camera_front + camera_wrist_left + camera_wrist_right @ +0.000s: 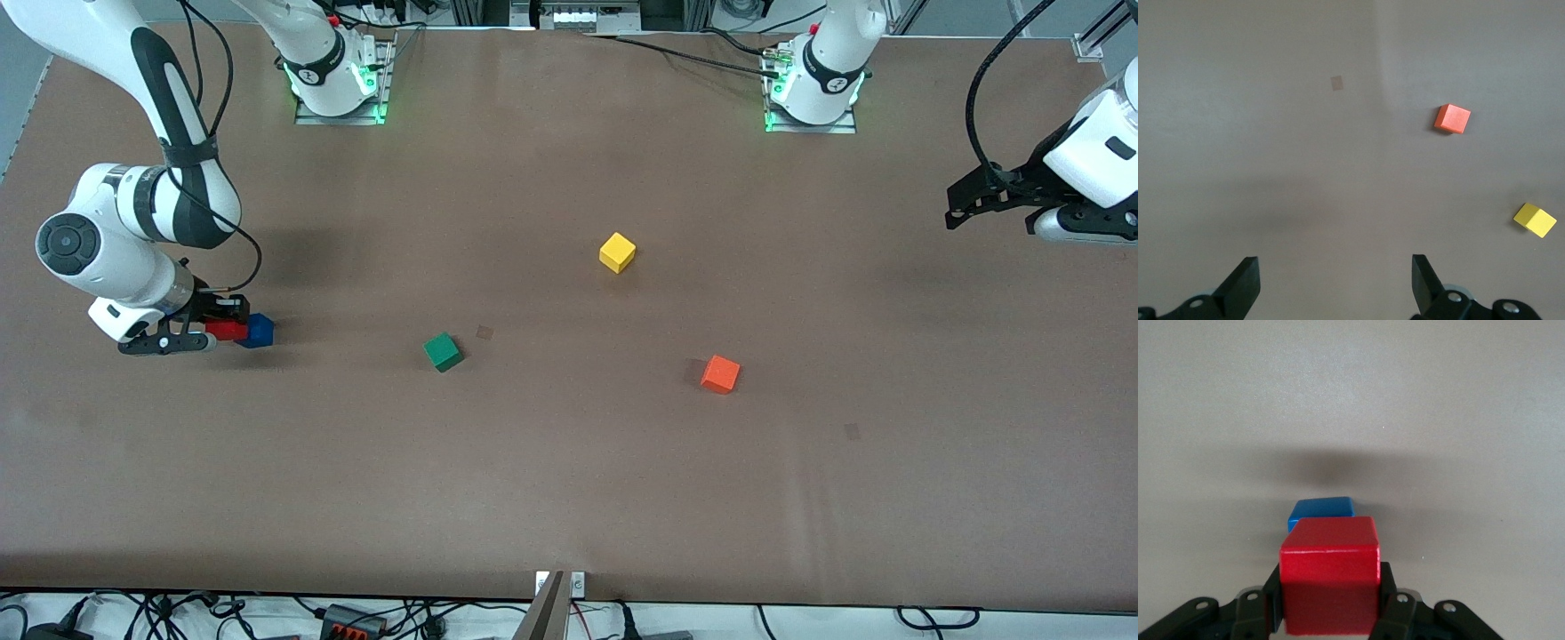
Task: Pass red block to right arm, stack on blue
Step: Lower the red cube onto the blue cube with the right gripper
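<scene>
My right gripper is shut on the red block and holds it low, close beside the blue block at the right arm's end of the table. In the right wrist view the red block sits between the fingers, with the blue block partly hidden just past it. I cannot tell whether the two blocks touch. My left gripper is open and empty, raised at the left arm's end of the table.
A green cube, a yellow cube and an orange cube lie apart in the middle of the brown table. The orange cube and the yellow cube also show in the left wrist view.
</scene>
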`<control>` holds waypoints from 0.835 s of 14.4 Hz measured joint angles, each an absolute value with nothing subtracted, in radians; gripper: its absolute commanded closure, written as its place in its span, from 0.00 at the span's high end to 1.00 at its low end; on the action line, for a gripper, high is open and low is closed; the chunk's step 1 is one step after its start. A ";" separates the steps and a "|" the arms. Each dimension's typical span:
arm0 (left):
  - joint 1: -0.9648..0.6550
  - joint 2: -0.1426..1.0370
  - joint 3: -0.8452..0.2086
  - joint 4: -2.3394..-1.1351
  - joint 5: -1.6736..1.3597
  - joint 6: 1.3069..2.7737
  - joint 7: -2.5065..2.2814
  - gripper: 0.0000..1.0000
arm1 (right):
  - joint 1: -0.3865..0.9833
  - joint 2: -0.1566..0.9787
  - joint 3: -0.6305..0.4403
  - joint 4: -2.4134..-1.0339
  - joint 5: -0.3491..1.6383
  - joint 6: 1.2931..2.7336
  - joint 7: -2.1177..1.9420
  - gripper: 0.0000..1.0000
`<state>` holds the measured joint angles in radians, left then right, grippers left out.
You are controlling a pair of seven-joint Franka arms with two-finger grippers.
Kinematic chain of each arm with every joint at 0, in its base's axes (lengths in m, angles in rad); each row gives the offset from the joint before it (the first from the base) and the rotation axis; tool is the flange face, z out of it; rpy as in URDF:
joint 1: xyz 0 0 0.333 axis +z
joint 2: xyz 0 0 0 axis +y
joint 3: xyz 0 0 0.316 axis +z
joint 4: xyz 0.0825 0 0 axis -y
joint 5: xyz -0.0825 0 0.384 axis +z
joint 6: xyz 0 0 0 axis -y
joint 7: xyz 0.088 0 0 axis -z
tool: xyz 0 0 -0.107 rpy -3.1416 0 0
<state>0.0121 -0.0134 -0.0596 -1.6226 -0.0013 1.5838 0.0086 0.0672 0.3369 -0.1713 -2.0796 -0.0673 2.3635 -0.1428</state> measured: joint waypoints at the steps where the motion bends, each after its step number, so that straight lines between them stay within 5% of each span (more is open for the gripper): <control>1: 0.012 -0.013 -0.062 -1.623 -0.001 1.583 0.008 1.00 | 0.067 0.340 -0.171 -2.078 -0.065 2.363 -0.143 0.00; 12: 0.002 -0.013 -0.068 -1.594 -0.001 1.574 0.008 1.00 | 0.067 0.353 -0.170 -2.068 -0.003 2.335 -0.172 0.00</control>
